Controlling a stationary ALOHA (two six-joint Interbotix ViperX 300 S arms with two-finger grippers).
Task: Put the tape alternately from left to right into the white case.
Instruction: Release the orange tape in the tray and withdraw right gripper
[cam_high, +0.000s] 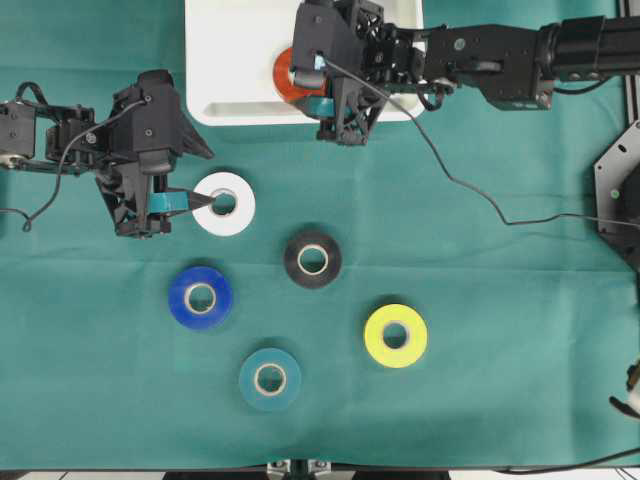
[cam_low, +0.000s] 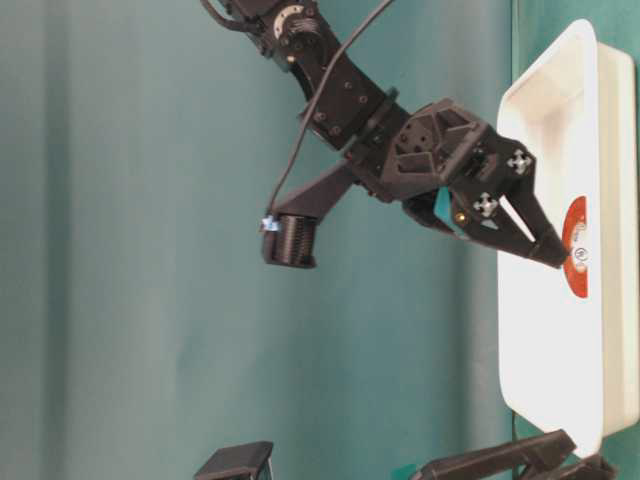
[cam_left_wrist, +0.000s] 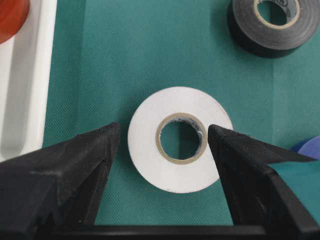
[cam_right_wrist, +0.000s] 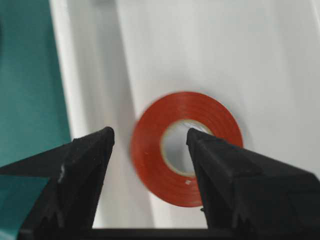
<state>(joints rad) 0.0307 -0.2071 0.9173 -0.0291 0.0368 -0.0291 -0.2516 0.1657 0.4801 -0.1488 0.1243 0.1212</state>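
Note:
The white case lies at the top centre, and a red-orange tape rests flat inside it. My right gripper hovers over that roll, open; in the right wrist view one finger overlaps the roll's hole and the other stands clear to its left, with the red-orange tape blurred. My left gripper is open at the white tape. In the left wrist view the white tape lies on the cloth between the spread fingers, the right one overlapping its edge.
On the green cloth lie a black tape, a blue tape, a yellow tape and a teal tape. A cable trails from the right arm across the cloth. The case rim lies just behind the white roll.

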